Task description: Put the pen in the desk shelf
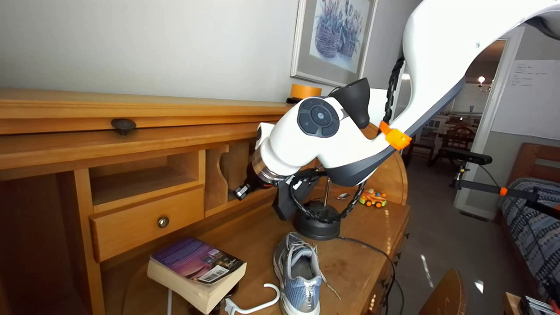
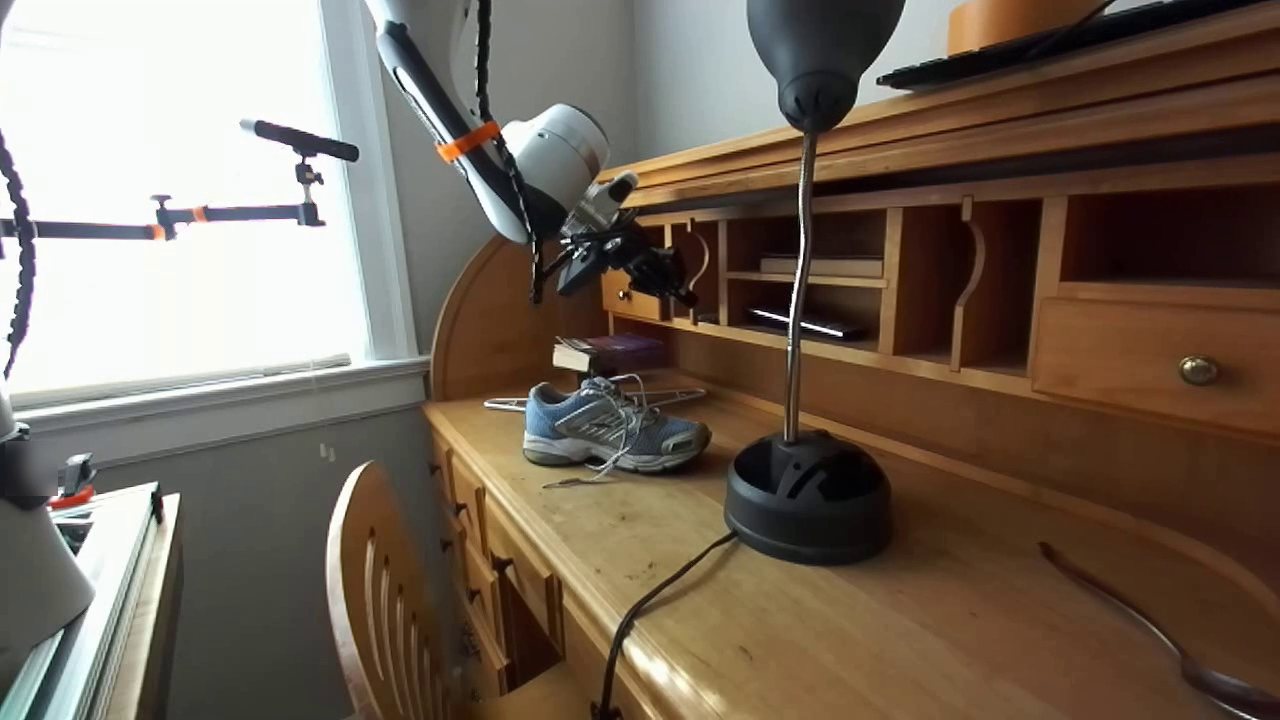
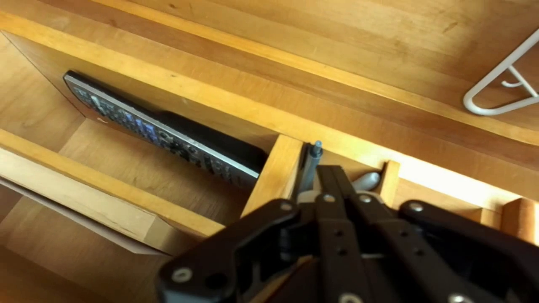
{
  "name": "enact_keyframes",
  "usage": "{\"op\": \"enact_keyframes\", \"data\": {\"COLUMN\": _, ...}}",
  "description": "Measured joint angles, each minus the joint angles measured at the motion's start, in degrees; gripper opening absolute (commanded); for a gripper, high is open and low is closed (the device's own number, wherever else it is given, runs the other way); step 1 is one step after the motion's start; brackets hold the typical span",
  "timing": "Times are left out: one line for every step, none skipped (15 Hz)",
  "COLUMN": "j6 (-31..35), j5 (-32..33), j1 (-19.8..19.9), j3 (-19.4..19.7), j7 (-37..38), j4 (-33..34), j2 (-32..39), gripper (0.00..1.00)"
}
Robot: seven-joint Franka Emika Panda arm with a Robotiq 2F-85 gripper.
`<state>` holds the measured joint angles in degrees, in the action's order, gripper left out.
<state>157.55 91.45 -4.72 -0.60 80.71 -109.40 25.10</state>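
Note:
In the wrist view a thin dark grey pen point(image 3: 310, 166) leans inside a narrow compartment of the desk shelf point(image 3: 280, 162), close to its upright wooden divider. My gripper point(image 3: 330, 168) is at that compartment, its two fingertips pressed together with nothing seen between them. The pen is just beside the fingers, apart or touching I cannot tell; its lower part is hidden behind them. In both exterior views the gripper point(image 1: 241, 192) point(image 2: 688, 296) is at the front of the shelf cubbyholes point(image 1: 216, 186) point(image 2: 893, 285). I cannot make out the pen there.
A silvery rounded object point(image 3: 367, 181) lies in the same compartment. A black remote point(image 3: 164, 130) lies in the neighbouring cubbyhole. A sneaker point(image 2: 610, 430), black lamp point(image 2: 808, 500), purple book point(image 1: 197, 267), white hanger point(image 1: 253, 306) and spoon point(image 2: 1130, 610) are on the desk.

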Motion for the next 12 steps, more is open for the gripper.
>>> {"op": "enact_keyframes", "data": {"j6": 0.0, "j5": -0.7, "j1": 0.2, "j3": 0.0, "j7": 0.0, "j4": -1.3, "j2": -0.8, "gripper": 0.00}}
{"op": "enact_keyframes", "data": {"j6": 0.0, "j5": -1.8, "j1": 0.3, "j3": 0.0, "j7": -0.1, "j4": -2.7, "j2": -1.7, "gripper": 0.00}}
{"op": "enact_keyframes", "data": {"j6": 0.4, "j5": -3.9, "j1": 0.6, "j3": 0.0, "j7": -1.1, "j4": -4.4, "j2": -2.5, "gripper": 0.00}}
{"op": "enact_keyframes", "data": {"j6": 1.3, "j5": -6.7, "j1": 1.0, "j3": -0.2, "j7": -2.8, "j4": -6.3, "j2": -3.4, "gripper": 0.16}}
{"op": "enact_keyframes", "data": {"j6": 3.1, "j5": -10.2, "j1": 1.7, "j3": -0.5, "j7": -5.6, "j4": -8.5, "j2": -4.5, "gripper": 0.05}}
{"op": "enact_keyframes", "data": {"j6": 5.1, "j5": -14.0, "j1": 2.6, "j3": -1.0, "j7": -9.1, "j4": -10.9, "j2": -5.6, "gripper": 0.03}}
{"op": "enact_keyframes", "data": {"j6": 7.1, "j5": -18.4, "j1": 3.5, "j3": -1.5, "j7": -13.0, "j4": -13.4, "j2": -6.7, "gripper": 0.00}}
{"op": "enact_keyframes", "data": {"j6": 8.8, "j5": -23.0, "j1": 4.8, "j3": -2.4, "j7": -17.2, "j4": -16.0, "j2": -7.8, "gripper": 0.00}}
{"op": "enact_keyframes", "data": {"j6": 10.2, "j5": -27.7, "j1": 6.7, "j3": -4.1, "j7": -21.3, "j4": -18.7, "j2": -8.9, "gripper": 0.00}}
{"op": "enact_keyframes", "data": {"j6": 11.2, "j5": -32.3, "j1": 9.0, "j3": -6.2, "j7": -25.3, "j4": -21.2, "j2": -9.9, "gripper": 0.00}}
{"op": "enact_keyframes", "data": {"j6": 11.7, "j5": -36.8, "j1": 11.7, "j3": -8.9, "j7": -29.0, "j4": -23.7, "j2": -10.8, "gripper": 0.00}}
{"op": "enact_keyframes", "data": {"j6": 11.8, "j5": -41.3, "j1": 14.8, "j3": -12.2, "j7": -32.6, "j4": -26.0, "j2": -11.7, "gripper": 0.01}}
